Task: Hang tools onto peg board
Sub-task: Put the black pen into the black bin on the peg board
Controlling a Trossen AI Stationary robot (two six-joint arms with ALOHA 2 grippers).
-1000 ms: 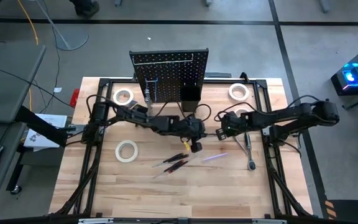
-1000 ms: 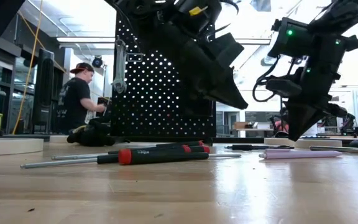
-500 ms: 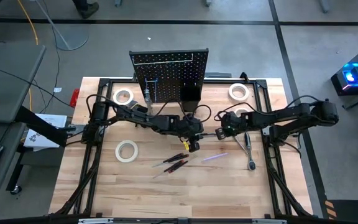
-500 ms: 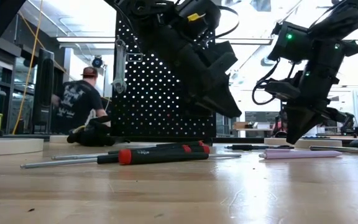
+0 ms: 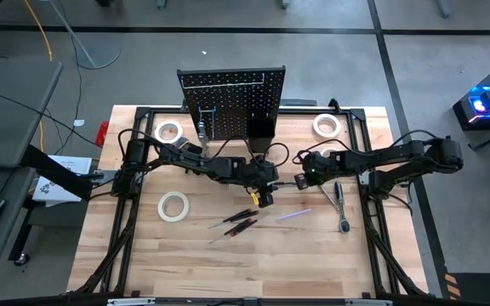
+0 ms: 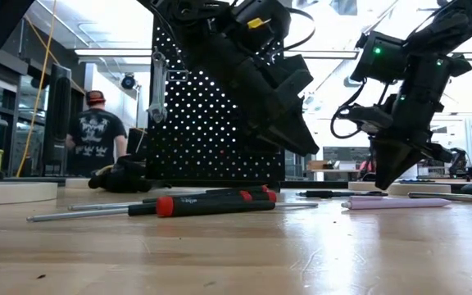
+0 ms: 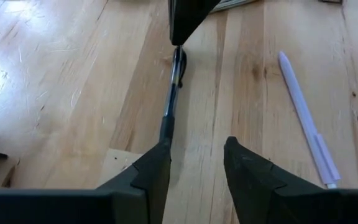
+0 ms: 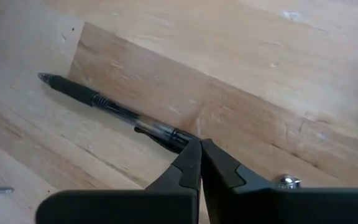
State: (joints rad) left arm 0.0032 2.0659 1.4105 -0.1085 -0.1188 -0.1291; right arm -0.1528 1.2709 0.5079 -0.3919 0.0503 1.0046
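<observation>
- The left hand (image 5: 264,198) hangs over the middle of the bench (image 5: 228,263), its 2 fingers (image 7: 151,171) apart with only bare wood in the gap between them; it grips nothing.
- A black pen (image 7: 174,87) with a clear barrel lies flat on the bench just ahead of the left hand's fingers, in line with one of them.
- The right hand (image 5: 299,181) is at the pen's far end, fingers pressed together into one point (image 8: 199,163) right at the pen's cap end (image 8: 166,134); whether the tips touch the pen, I cannot tell.
- In the low view the right hand (image 6: 386,176) points down, its tip close above the bench.
- The peg board (image 5: 228,102) stands upright at the middle of the bench's far edge, with a small black bin (image 5: 260,127) on its front and a silver wrench (image 6: 156,86) hanging on it.
- A purple pen-like tool (image 5: 294,214) lies flat near the bench's middle, toward the right edge from the left hand.
- 2 red-handled screwdrivers (image 5: 238,223) lie side by side, nearer the bench's front edge than the left hand.
- 4 white tape rolls lie flat: 1 near the far left corner (image 5: 169,132), 2 near the far right corner (image 5: 326,125), 1 toward the left edge (image 5: 173,206).
- A silver ratchet (image 5: 340,204) and another silver tool lie toward the right edge.
- A person (image 6: 93,139) stands in the room beyond the bench.
</observation>
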